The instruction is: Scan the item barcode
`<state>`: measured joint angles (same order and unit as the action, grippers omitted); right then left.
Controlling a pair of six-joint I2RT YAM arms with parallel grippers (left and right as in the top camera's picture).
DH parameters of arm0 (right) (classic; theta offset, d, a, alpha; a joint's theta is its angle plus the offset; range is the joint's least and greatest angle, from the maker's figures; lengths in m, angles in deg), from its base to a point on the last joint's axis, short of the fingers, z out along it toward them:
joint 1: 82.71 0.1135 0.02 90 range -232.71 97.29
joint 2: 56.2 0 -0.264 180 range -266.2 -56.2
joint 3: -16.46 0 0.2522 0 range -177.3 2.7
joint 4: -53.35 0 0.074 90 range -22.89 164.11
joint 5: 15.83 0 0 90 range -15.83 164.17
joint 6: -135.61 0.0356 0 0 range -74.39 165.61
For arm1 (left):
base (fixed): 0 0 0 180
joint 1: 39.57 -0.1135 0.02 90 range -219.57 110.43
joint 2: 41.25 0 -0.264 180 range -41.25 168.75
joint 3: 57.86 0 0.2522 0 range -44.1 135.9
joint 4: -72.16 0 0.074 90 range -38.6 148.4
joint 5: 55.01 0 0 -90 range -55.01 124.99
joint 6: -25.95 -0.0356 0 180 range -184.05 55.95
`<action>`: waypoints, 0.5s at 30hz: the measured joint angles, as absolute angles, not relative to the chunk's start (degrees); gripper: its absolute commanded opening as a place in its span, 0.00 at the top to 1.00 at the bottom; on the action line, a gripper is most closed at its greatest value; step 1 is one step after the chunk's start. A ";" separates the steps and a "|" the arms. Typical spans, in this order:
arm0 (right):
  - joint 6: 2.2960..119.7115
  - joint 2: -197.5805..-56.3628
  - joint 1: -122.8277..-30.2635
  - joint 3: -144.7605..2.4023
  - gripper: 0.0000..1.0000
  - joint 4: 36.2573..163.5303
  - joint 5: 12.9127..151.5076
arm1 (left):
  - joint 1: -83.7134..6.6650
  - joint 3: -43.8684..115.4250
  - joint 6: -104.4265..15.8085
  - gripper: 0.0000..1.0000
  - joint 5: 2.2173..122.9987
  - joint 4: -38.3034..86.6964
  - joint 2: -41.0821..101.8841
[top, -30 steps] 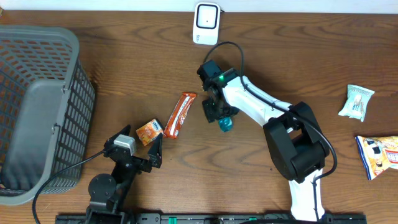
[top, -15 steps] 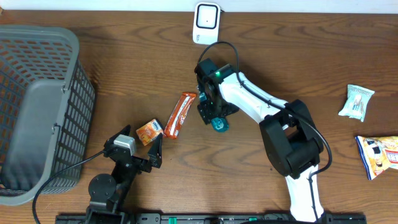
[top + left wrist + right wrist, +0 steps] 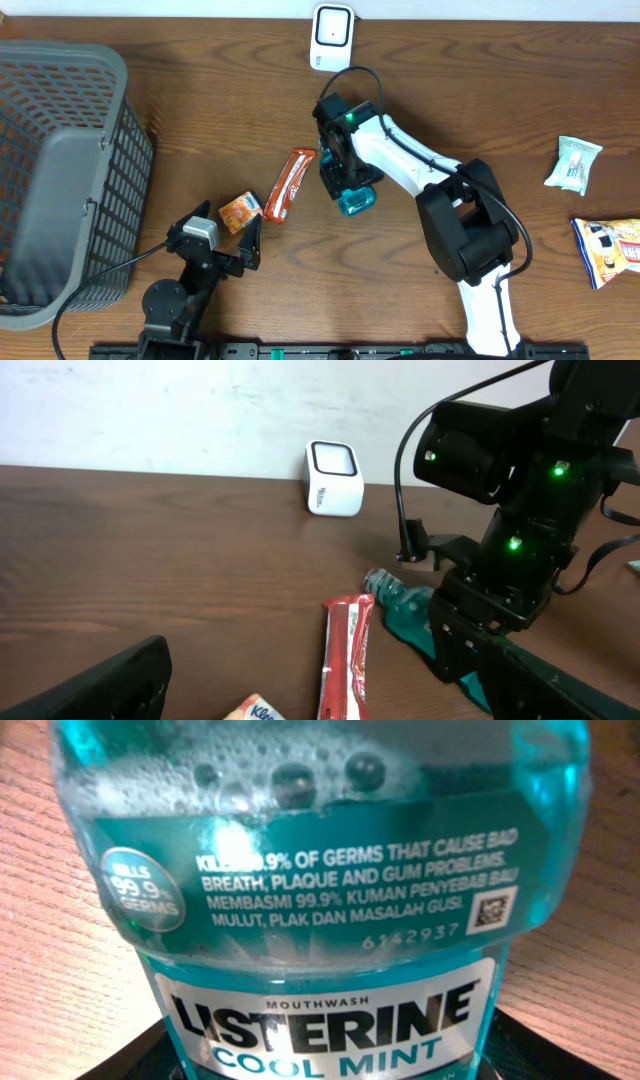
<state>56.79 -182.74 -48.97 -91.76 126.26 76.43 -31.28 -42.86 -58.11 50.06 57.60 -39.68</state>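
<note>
1. Overhead, a brown wooden table (image 3: 200, 120) holds a white barcode scanner (image 3: 331, 37) at the middle of its far edge. Two robot arms reach in from the near side.
2. The task's item is a teal mouthwash bottle (image 3: 357, 203). It lies on its side near the table's centre, right under the right gripper (image 3: 345, 186) and well apart from the scanner.
3. From the right wrist, the bottle fills the picture. Its long axis runs up and down the picture, and a dark finger shows at each lower corner. The jaws straddle the bottle, but I cannot tell whether they are pressing on it or standing loose around it.
4. The label facing that camera carries a small square code (image 3: 492, 910). No striped barcode shows from any view.
5. The left gripper (image 3: 235, 232) sits at the near left with its jaws wide apart and empty. It is close to a small orange packet (image 3: 240, 211).
6. A red snack bar (image 3: 288, 184) lies just left of the bottle, not touching it.
7. By my judgement the right arm is far the nearer one. The next move would be to grip the bottle firmly across its width, lift it, carry it toward the far edge, and turn the coded face to the scanner.
</note>
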 measured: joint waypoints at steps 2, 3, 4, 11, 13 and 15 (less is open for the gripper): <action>58.36 -182.89 -48.58 -91.76 0.38 126.57 74.33 | -31.28 -42.88 -58.11 0.02 50.06 57.60 -39.68; 59.82 -182.91 -48.19 -91.80 0.39 126.88 72.71 | -31.28 -42.86 -58.11 0.02 50.06 57.60 -39.68; 60.48 -182.91 -48.14 -91.87 0.39 127.12 71.86 | -31.28 -42.88 -58.11 0.02 50.08 57.60 -39.68; 66.58 -182.54 -44.34 -92.09 0.59 127.47 60.95 | -31.28 -42.86 -58.11 0.02 50.06 57.58 -39.68; 67.69 -181.91 -43.79 -92.09 0.56 127.49 57.83 | -31.28 -42.88 -58.09 0.02 50.06 57.60 -39.68; 68.54 -182.08 -43.79 -91.95 0.50 127.29 56.65 | -31.28 -42.88 -58.09 0.02 50.08 57.60 -39.68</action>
<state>68.54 -182.08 -43.79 -91.95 127.29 56.65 -31.28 -42.88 -58.09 50.08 57.60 -39.68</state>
